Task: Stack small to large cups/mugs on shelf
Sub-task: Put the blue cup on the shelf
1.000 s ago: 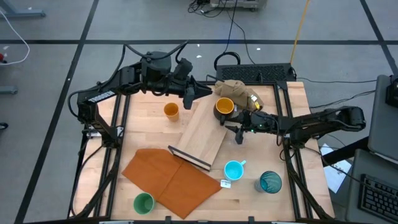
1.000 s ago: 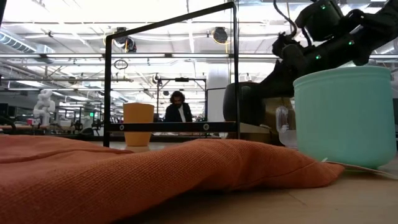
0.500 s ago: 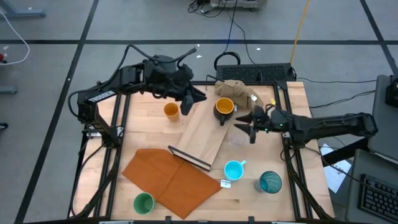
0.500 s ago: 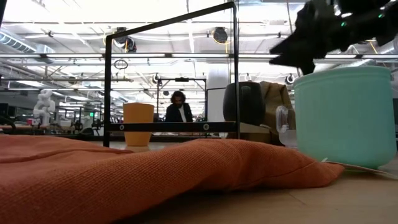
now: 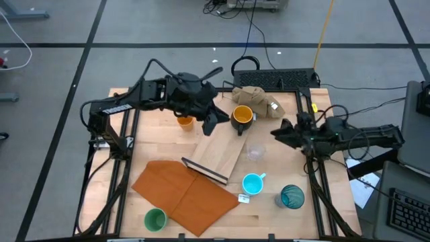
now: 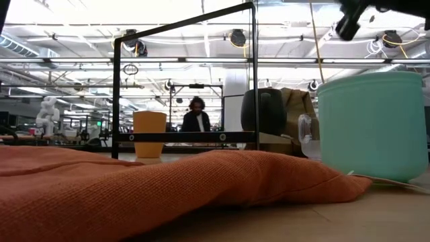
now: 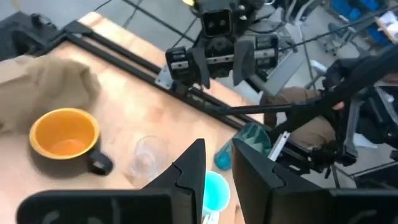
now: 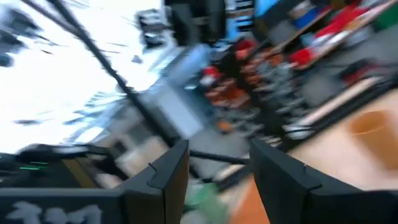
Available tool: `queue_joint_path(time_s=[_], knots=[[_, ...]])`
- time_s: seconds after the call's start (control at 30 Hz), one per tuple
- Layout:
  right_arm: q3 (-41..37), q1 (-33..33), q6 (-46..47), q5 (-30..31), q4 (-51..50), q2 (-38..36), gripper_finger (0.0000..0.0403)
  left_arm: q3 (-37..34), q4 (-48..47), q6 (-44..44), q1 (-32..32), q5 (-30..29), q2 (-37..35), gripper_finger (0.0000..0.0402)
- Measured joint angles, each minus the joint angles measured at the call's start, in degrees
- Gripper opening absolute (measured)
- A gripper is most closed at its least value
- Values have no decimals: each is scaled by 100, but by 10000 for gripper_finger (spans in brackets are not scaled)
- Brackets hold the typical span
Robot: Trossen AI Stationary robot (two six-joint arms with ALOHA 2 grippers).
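My left gripper (image 5: 213, 122) hangs open over the far end of the pale wooden shelf board (image 5: 218, 149), between the orange cup (image 5: 185, 121) and the dark yellow-lined mug (image 5: 242, 115). My right gripper (image 5: 277, 132) is open and raised near the table's right side, holding nothing. The clear glass (image 5: 254, 152) stands upright on the table, just right of the board. The light blue mug (image 5: 252, 183) and teal tumbler (image 5: 292, 196) stand near the right front. The green cup (image 5: 155, 219) stands at the near edge. The left wrist view shows the mug (image 7: 65, 134) and glass (image 7: 146, 155).
An orange-brown sheet (image 5: 185, 195) covers the near left of the table and lies against the board's dark strip (image 5: 205, 172). A tan cloth lump (image 5: 259, 99) sits at the far edge behind the dark mug. Black frame rails run along both table sides.
My right gripper has risen from above the clear glass and drawn back toward the table's right edge; the glass stands where it was. My left gripper has come down a little, still over the board's far end beside the orange cup.
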Motion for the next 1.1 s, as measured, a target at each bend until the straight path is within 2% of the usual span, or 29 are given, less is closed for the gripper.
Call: queue_joint_path(time_s=[0.07,0.4,0.53,0.67,0.73,0.9,1.1], knots=[[2,131,305,-254,-69,-120,160,0,-22,-77,-57,8,67,76],[0,1073,1083,-592,-265,-249,160,1,374,-367,-395,17,308,76],[180,1478,957,-521,-298,-179,160,4,383,-478,-448,-118,346,76],[855,1852,364,-234,-397,92,159,4,402,-571,-477,-316,337,76],[1405,2024,93,-218,-1021,317,154,2,401,-627,-478,-384,336,76],[2948,2510,-397,-69,-3337,1192,132,3,401,-840,-477,-447,336,76],[4432,3028,-287,77,-5599,2406,123,2,493,-835,-481,-449,336,76]])
